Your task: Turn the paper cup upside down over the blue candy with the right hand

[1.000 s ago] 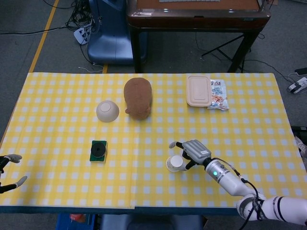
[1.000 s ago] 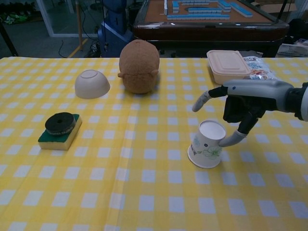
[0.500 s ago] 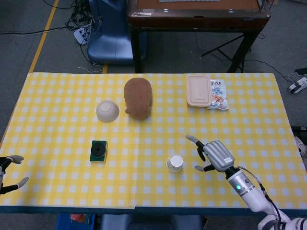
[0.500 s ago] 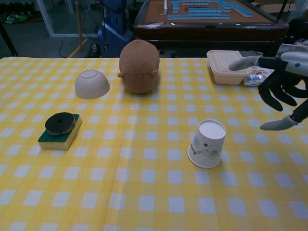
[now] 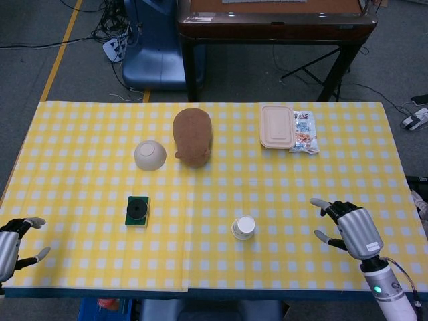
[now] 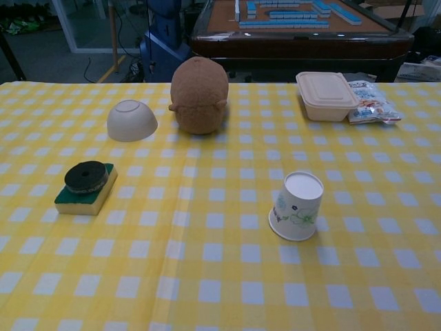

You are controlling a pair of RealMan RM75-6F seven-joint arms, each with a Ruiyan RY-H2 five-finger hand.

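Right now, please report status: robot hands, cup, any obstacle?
Both robot hands open: right robot hand, left robot hand. Paper cup upside down on table, untouched. Candy not visible. Nothing beside cup.

A white bowl [image 5: 150,155] sits upside down on the yellow checked tablecloth [image 5: 80,134] — far side, towards the left hand's half. Just beside it stands a brown plush toy [image 5: 192,136]. Nearer the left hand's edge, a green sponge [image 5: 138,212] lies flat with a black round disc [image 5: 138,210] on top of it. Across from the right hand, a beige lidded container [image 5: 277,126] touches a snack packet [image 5: 304,132] — both at the far edge.
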